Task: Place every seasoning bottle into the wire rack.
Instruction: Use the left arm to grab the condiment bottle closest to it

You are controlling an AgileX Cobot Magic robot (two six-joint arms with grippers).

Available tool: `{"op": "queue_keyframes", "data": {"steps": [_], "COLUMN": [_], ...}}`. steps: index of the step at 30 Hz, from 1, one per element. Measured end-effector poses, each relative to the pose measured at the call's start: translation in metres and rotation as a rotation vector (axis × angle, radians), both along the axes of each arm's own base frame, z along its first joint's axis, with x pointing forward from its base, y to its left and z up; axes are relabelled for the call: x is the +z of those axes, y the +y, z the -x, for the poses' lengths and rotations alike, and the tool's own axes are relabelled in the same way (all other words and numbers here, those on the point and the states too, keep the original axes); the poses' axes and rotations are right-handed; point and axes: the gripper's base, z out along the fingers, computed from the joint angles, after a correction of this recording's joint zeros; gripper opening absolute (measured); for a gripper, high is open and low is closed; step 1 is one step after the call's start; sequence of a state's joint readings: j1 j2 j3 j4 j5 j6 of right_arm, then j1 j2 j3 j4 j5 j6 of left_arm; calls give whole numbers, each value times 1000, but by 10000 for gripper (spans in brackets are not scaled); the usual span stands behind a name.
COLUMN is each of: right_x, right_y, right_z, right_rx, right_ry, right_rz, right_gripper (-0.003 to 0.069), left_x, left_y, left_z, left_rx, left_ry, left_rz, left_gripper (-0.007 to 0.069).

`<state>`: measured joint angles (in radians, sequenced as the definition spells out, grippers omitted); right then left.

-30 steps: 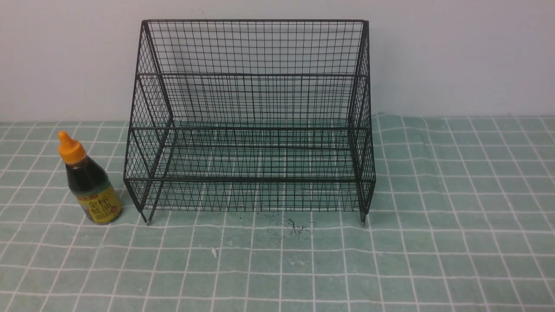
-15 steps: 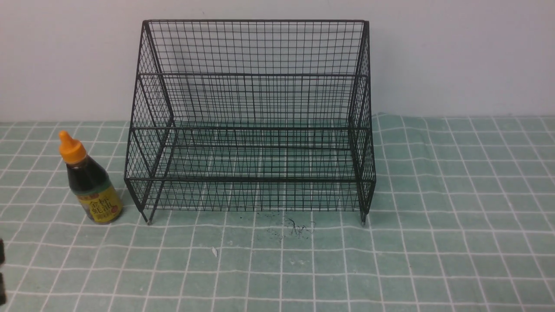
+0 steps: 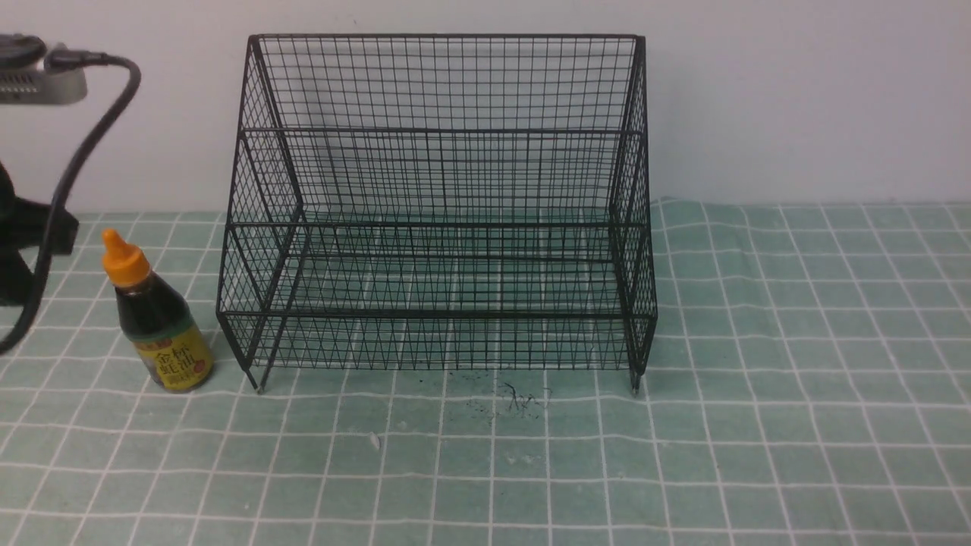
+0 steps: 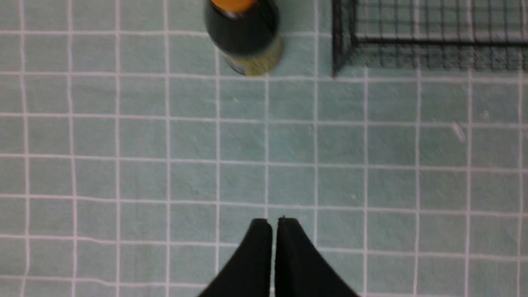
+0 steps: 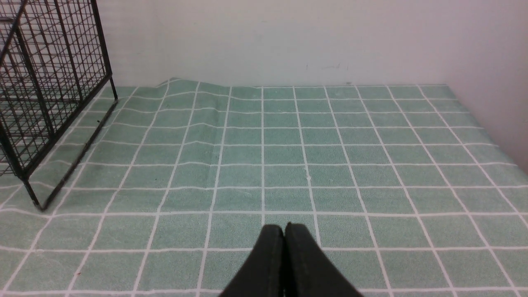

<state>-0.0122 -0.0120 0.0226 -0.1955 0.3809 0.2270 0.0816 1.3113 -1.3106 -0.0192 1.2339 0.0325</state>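
Note:
One seasoning bottle (image 3: 159, 318), with dark liquid, an orange nozzle cap and a yellow label, stands upright on the green checked cloth just left of the wire rack (image 3: 440, 205). The black rack holds nothing. In the left wrist view the bottle (image 4: 243, 41) is ahead of my left gripper (image 4: 274, 220), which is shut and empty, well apart from it; the rack's corner (image 4: 342, 49) is beside the bottle. My right gripper (image 5: 284, 226) is shut and empty over the cloth, with the rack's side (image 5: 53, 82) off to one side.
My left arm (image 3: 30, 227), with its wrist camera and cable (image 3: 83, 144), is at the far left edge of the front view, left of the bottle. A white wall runs behind the rack. The cloth has a raised fold (image 3: 683, 208) beside the rack's right side.
My left arm has come into the front view at the left edge, with its camera and cable now showing at the upper left. The bottle and rack have not moved.

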Motion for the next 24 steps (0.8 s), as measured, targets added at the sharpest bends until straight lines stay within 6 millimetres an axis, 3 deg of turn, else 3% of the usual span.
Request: {"op": "queue_keyframes", "data": {"steps": [2,8,13,17,20,24], "right_x": [0,0,0,0,0,0], "right_y": [0,0,0,0,0,0], "right_z": [0,0,0,0,0,0], "right_rx": [0,0,0,0,0,0], "right_ry": [0,0,0,0,0,0], "right_rz": [0,0,0,0,0,0], "right_gripper": [-15,-15,-15,-15,-15,-15], "left_x": [-2,-15,-32,-52,-67,-94], "left_y": [6,9,12,14,15,17], "left_z": [-20,-47,-76,-94,-103,-117], "left_rx": [9,-45,-87,-88,-88,-89], "left_ry": [14,-8,-91,-76,-47,9], "left_rz": [-4,-31,-65,-64,-60,-52], "left_gripper": [-1,83,349,516,570,570]}}
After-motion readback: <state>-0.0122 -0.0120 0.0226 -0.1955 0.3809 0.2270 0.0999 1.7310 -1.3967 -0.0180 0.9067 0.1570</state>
